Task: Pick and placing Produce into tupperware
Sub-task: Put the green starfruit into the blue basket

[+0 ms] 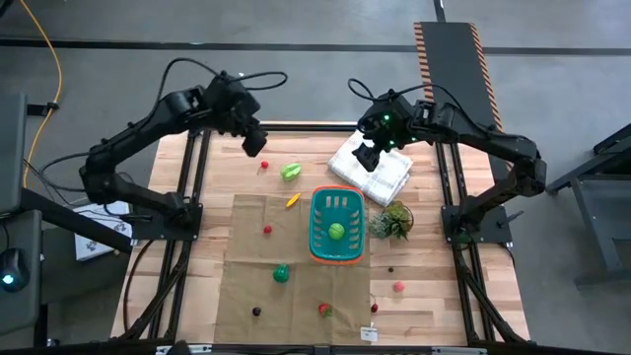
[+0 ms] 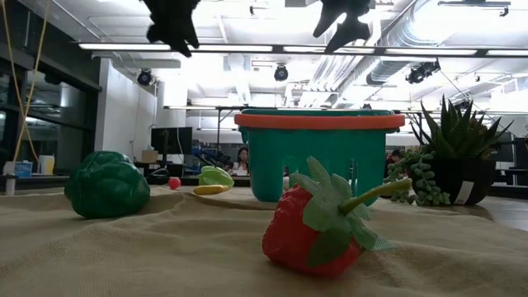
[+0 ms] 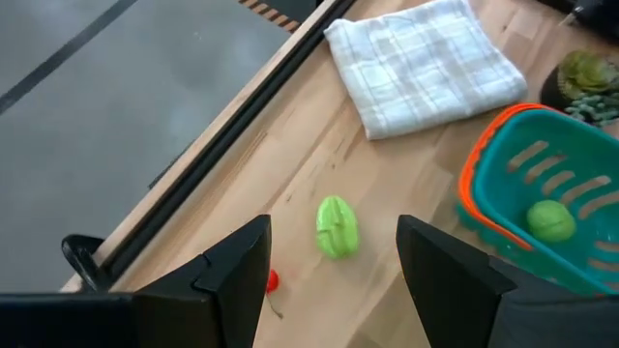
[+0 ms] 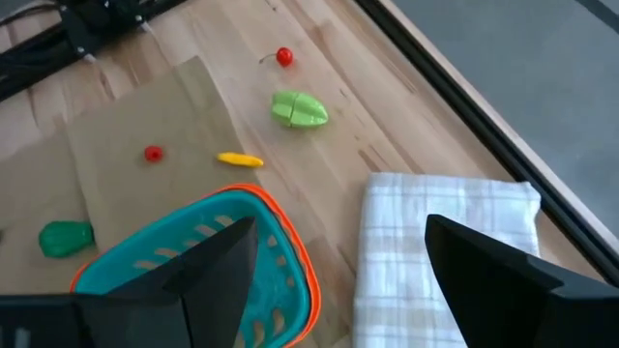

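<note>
Wooden counter, brown mat: teal basket mid-counter holds one green ball. Light-green leafy piece lies just left of it. Left pincer open above, empty; may nudge nearby cherry. Right pincer open over white cloth.

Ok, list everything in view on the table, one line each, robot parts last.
basket: one, teal with orange rim, middle of the table
round green piece: one, inside the basket
light green leafy piece: one, on bare wood
yellow piece: one, at the mat's edge
dark green piece: one, on the mat
strawberry: one, red, on the mat
white cloth: one, folded
spiky plant: one, green, beside the basket
left gripper: jaws open, raised
right gripper: jaws open, above the cloth
</note>
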